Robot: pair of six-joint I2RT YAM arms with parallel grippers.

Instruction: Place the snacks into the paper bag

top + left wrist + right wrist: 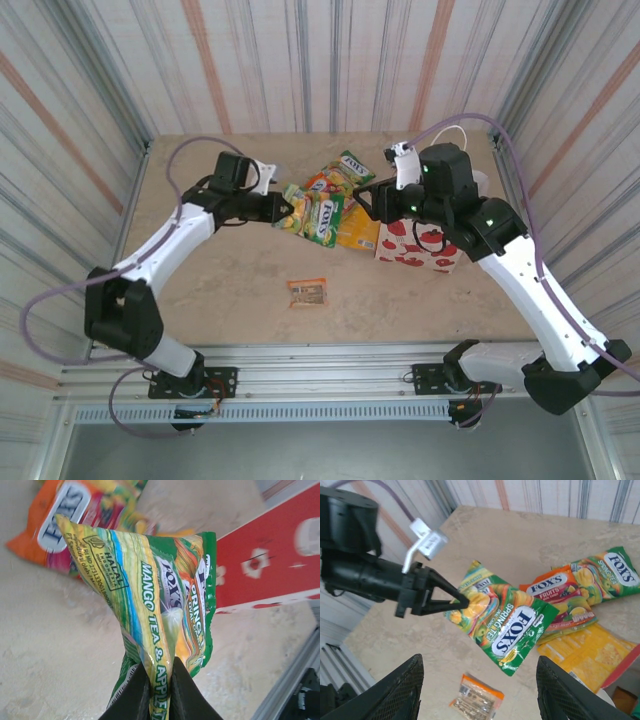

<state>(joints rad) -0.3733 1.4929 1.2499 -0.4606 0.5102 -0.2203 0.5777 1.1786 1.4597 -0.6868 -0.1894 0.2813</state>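
Left gripper (283, 208) is clamped on one edge of a green Fox's packet (316, 216), and the left wrist view shows both fingers (137, 697) pinching the seam with the packet fanning out beyond them. It looks lifted off the table (230, 280), just left of the paper bag (425, 245), which lies on its side near the far right. Right gripper (479, 665) hangs spread wide, gripping nothing, aimed at that same packet.

My take on handling: these packets are light, glossy and floppy, so the film could slip and the loose candy inside will sag away from the pinch. Grabbing the flat sealed edge makes sense to me — a fat middle would just squish and slide.

Out on the table are a red-orange Fox's packet (325, 184), a second green packet (352, 165), yellow packets (356, 236) right against the bag, and a small brown packet (307, 292) off by itself nearer the arms.
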